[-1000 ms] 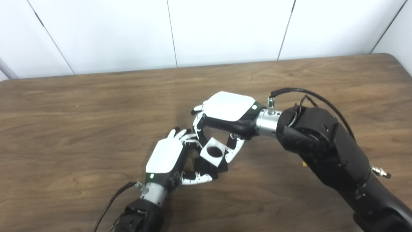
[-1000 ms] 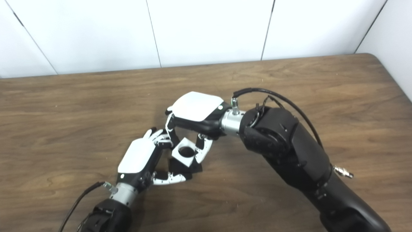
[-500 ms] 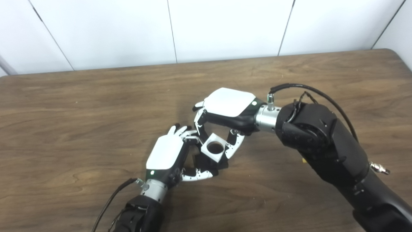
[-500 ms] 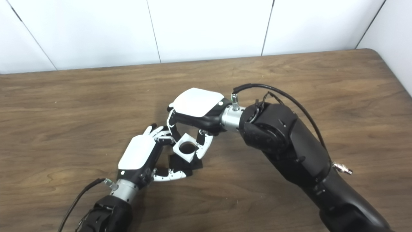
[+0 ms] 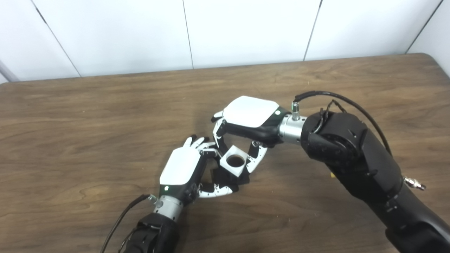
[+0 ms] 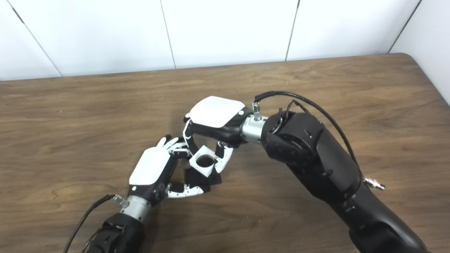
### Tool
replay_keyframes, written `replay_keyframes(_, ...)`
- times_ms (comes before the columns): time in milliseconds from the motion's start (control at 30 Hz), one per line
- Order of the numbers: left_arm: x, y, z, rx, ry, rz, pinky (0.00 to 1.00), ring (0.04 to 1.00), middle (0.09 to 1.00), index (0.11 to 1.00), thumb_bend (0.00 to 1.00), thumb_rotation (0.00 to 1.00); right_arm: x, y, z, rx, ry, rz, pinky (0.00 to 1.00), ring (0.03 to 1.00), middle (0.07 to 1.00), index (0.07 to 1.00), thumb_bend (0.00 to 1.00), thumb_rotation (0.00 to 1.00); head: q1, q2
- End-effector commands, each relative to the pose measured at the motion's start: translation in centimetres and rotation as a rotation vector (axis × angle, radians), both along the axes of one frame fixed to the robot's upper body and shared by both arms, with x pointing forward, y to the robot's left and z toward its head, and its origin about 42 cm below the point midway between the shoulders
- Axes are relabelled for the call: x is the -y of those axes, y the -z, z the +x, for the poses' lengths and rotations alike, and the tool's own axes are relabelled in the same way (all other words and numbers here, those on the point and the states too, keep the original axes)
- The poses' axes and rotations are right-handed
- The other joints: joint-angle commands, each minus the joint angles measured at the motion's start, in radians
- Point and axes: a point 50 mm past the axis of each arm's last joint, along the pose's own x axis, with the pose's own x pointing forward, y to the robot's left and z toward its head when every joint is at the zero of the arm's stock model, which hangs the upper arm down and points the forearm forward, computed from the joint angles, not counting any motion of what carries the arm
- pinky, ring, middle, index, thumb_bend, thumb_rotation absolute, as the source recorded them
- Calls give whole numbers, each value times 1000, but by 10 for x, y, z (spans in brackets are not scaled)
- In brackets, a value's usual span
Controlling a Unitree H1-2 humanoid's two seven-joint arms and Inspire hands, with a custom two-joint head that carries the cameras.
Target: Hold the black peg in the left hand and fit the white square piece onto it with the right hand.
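In the left eye view, the right hand (image 5: 246, 121) pinches the white square piece (image 5: 233, 161) by two of its sides, fingers curled down around it. The piece sits right on top of the black peg (image 5: 230, 178), near the middle of the wooden table (image 5: 70, 116). The left hand (image 5: 182, 170) wraps around the dark part below — its thumb curls under the front. The piece looks hard and light, with smooth sides that could slip, so holding it by two flat sides seems best.

In the right eye view, the round hole in the white square piece (image 6: 203, 162) looks dark inside. I cannot tell if the peg's tip is in the hole yet — the piece and the fingers hide most of the black peg (image 6: 197, 177).
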Motion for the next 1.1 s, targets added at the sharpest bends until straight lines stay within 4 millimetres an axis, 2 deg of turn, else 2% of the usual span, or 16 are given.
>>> replay_keyframes(0, 4, 9, -7, -50, 32, 38, 1000, 917, 808, 489, 518, 55, 2, -13, 1, 50, -3, 17, 887, 898, 734, 484, 523, 131, 0, 2)
replay_keyframes(1067, 3, 10, -6, -49, 30, 44, 1000, 913, 805, 488, 518, 56, 2, -9, -3, 45, -1, 0, 868, 892, 737, 488, 526, 141, -9, 12)
